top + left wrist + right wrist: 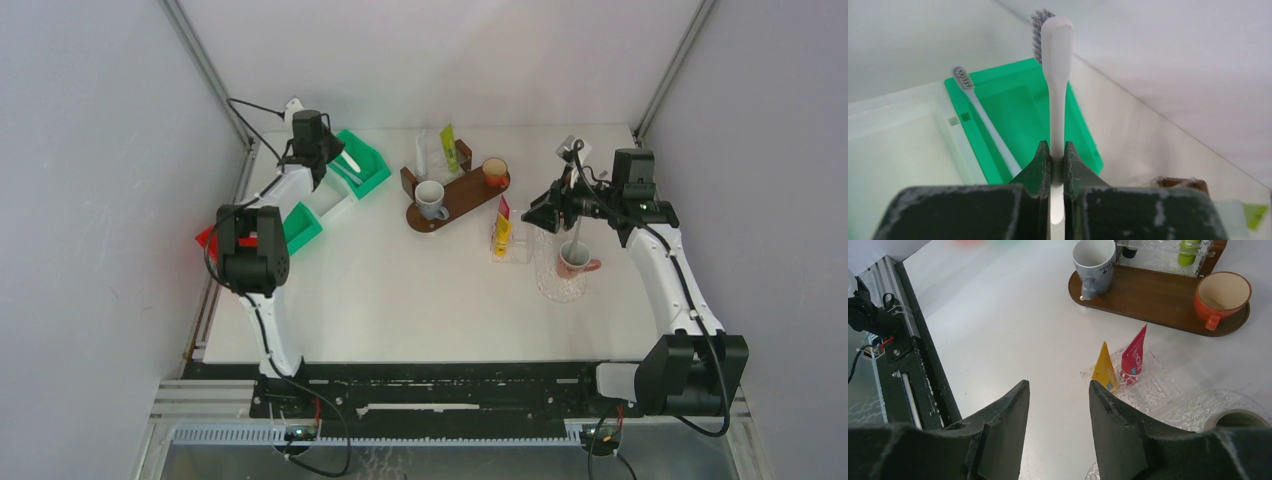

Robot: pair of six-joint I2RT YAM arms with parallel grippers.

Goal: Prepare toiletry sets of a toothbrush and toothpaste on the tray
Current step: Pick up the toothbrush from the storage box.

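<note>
My left gripper (1057,147) is shut on the handle of a white toothbrush (1057,75), which sticks up above the green bin (1018,115). A second white toothbrush (985,120) lies in that bin. In the top view this gripper (330,160) hangs over the green bin (365,165) at the back left. The brown tray (470,198) holds a grey mug (430,198), an orange cup (494,172) and a green-yellow tube (450,148). My right gripper (540,215) is open and empty, next to a red tube (1134,357) and a yellow tube (1105,369).
A pink mug (575,260) with a toothbrush in it stands on a clear glass dish (560,280) at the right. The two tubes stand in a clear holder (510,248). A white bin (898,145) and another green bin (302,225) sit by the left arm.
</note>
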